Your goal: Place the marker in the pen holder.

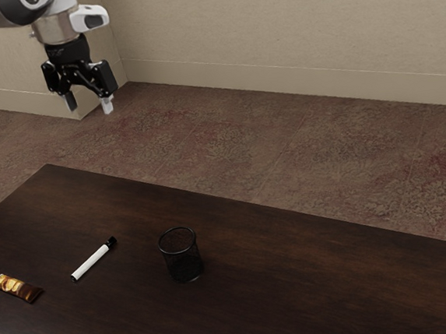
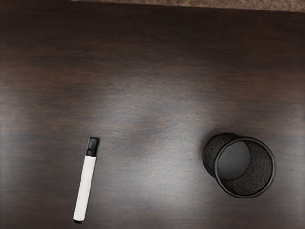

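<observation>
The dark brown wooden desk (image 1: 311, 284) runs right up to the foreground of the exterior view, and on it stands an upright, round black mesh pen holder (image 1: 182, 256). At 9 o'clock from that in the same view, well apart from it, a white cylindrical marker with a black cap (image 1: 94, 259) lies flat on the desk, its capped end toward 2 o'clock. A brown and gold wrapped bar (image 1: 15, 288) lies beyond the marker, between 8 and 9 o'clock. The black two-finger gripper (image 1: 90, 108) hangs released, fingers spread, at 11 o'clock from the holder.
</observation>
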Controlling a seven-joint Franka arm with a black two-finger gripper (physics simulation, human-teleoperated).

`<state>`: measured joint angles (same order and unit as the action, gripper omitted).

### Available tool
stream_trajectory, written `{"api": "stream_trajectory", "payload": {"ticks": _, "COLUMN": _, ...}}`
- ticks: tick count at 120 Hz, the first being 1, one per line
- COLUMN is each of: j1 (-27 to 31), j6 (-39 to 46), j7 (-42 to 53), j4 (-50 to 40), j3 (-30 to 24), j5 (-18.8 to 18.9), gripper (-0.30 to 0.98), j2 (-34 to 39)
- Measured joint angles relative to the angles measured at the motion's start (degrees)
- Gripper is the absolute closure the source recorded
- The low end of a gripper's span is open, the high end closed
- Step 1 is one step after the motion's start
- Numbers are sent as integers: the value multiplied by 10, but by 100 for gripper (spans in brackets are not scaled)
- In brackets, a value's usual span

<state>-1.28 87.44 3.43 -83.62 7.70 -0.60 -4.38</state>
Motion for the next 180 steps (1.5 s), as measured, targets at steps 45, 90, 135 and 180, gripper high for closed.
{"api": "stream_trajectory", "payload": {"ticks": 45, "j1": -4, "j6": 10, "j7": 6, "j4": -44, "j3": 0, "j5": 9, "gripper": 0, "j2": 24}}
{"api": "stream_trajectory", "payload": {"ticks": 90, "j1": 0, "j6": 264, "j7": 5, "j4": -459, "j3": 39, "j5": 41, "gripper": 0, "j2": 109}}
{"api": "stream_trajectory", "payload": {"ticks": 135, "j1": 4, "j6": 496, "j7": 122, "j4": -540, "j3": 75, "j5": 47, "gripper": 0, "j2": 34}}
{"api": "stream_trajectory", "payload": {"ticks": 180, "j1": 1, "j6": 523, "j7": 219, "j4": -464, "j3": 96, "j5": -11, "gripper": 0, "j2": -73}}
